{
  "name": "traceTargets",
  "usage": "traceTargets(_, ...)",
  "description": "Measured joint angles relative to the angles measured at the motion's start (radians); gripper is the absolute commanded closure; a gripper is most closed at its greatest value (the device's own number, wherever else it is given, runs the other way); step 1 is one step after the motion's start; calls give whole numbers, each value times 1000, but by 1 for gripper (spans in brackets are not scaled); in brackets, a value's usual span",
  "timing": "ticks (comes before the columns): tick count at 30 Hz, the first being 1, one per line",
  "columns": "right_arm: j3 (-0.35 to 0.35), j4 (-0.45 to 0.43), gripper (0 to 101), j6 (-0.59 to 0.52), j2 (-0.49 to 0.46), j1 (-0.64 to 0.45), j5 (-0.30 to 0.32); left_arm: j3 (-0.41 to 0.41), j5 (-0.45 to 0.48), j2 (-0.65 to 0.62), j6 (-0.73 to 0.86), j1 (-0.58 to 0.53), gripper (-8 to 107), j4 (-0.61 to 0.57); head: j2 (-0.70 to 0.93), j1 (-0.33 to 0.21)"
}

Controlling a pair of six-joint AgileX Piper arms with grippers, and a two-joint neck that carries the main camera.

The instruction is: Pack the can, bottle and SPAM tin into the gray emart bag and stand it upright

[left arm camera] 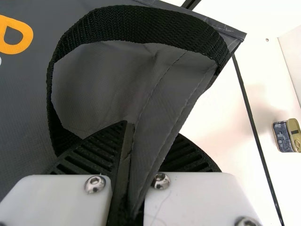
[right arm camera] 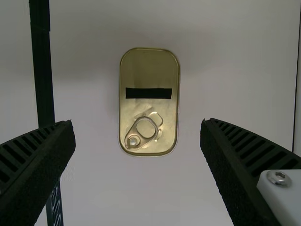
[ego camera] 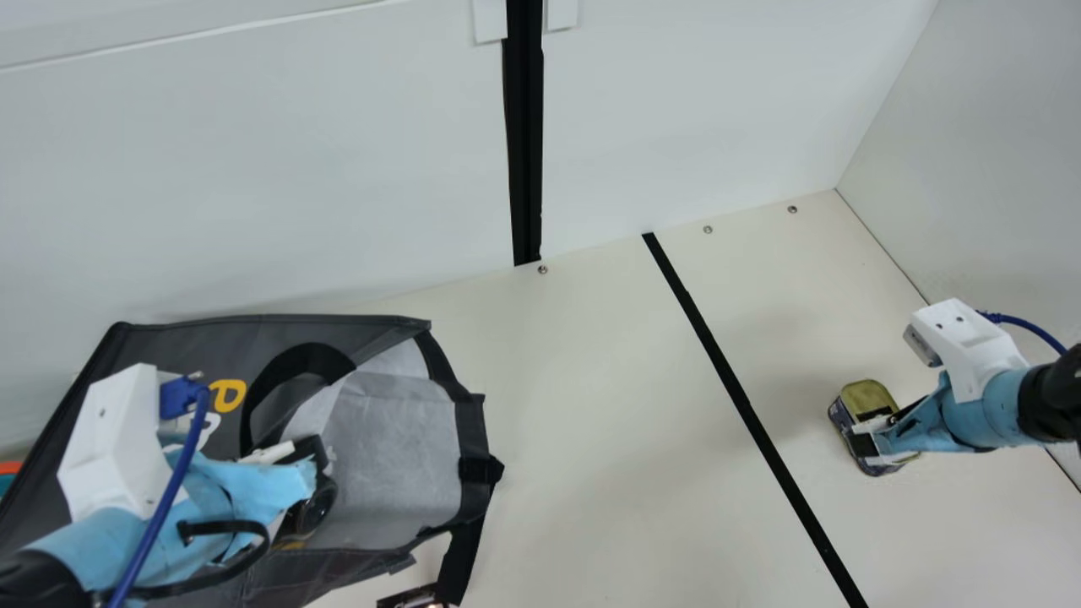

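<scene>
While left fingers pinch the stitched gray bag, right fingers gape over the rounded metal tin.

Orange print marks the gray emart bag, left wrist view, ten o'clock. White print marks the black strip, right wrist view, seven o'clock.

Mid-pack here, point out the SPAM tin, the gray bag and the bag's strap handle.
SPAM tin [right arm camera: 149, 104]: right wrist view, on its gold lid, just below the dark strip.
Gray bag [ego camera: 397, 447]: main view, on the pale lining inside its mouth.
Strap handle [left arm camera: 134, 23]: left wrist view, on the top of its black loop.
</scene>
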Motion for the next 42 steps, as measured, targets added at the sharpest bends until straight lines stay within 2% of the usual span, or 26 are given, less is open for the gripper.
traceTargets(16, -39, -18, 6, 38, 161, 35, -83, 0, 0, 0, 0, 0, 107, 0, -2, 0)
traceTargets(28, -50, -32, 6, 53, 241, 47, -102, 0, 0, 0, 0, 0, 107, 0, -2, 0)
traceTargets(42, -44, -20, 100, 32, 266, 46, -104, 0, 0, 0, 0, 0, 107, 0, -2, 0)
